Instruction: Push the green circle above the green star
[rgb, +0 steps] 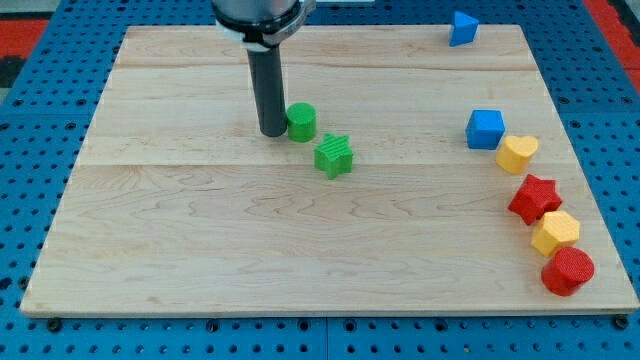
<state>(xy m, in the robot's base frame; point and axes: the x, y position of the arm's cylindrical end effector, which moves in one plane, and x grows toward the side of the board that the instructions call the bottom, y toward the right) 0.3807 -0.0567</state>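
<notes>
The green circle (301, 121) lies on the wooden board (200, 230) a little left of centre, toward the view's top. The green star (334, 156) lies just below it and to its right, with a small gap between them. My tip (272, 132) stands right beside the green circle on its left, touching it or nearly so. The dark rod rises from the tip to the view's top edge.
A blue cube (486, 129) and a yellow heart (517, 153) lie at the view's right. Below them run a red star (534, 198), a yellow hexagon (555, 232) and a red circle (568, 270). A blue triangle (462, 29) lies at the top right.
</notes>
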